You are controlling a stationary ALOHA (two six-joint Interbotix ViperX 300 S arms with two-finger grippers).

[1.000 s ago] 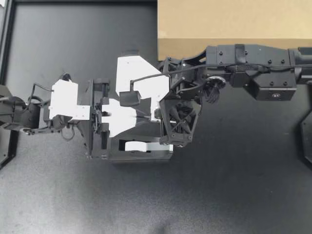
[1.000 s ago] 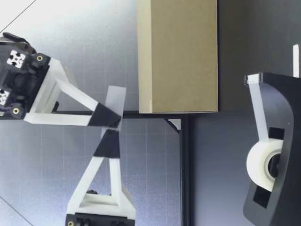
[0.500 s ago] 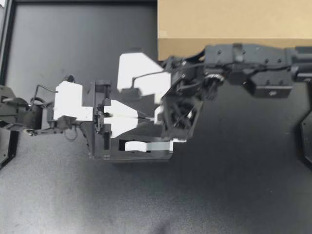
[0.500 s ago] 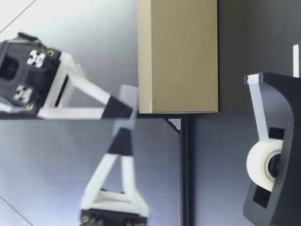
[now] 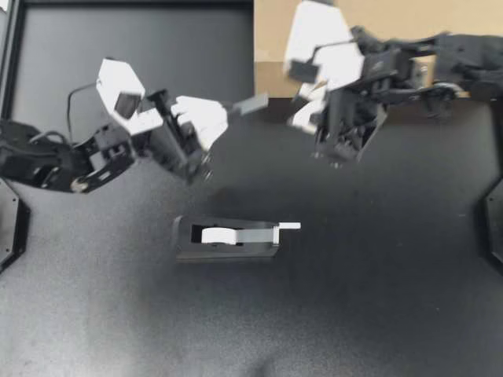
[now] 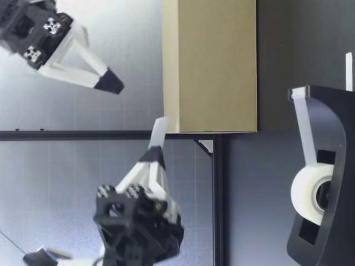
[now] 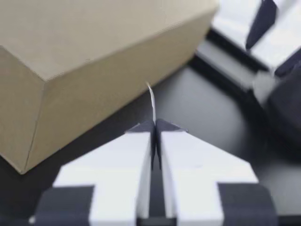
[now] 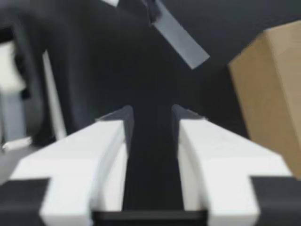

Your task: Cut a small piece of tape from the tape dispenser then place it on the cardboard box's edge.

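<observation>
My left gripper hangs above the table between the tape dispenser and the cardboard box. It is shut on a short strip of tape that sticks out past its tips toward the box's near corner. In the left wrist view the tape piece stands up from the shut gripper, with the box just ahead. My right gripper hovers by the box's front edge, open and holding nothing. The tape shows ahead of it. In the low view the tape nears the box's bottom left corner.
The black dispenser stands on the dark table with its white roll and a free tape end at the cutter. The box stands at the table's back edge. A black frame rail runs behind.
Both grippers left the spot over the dispenser. The right one let go of the tape, opened and swung back right. The left one sank a little and carried the tape piece toward the box.
</observation>
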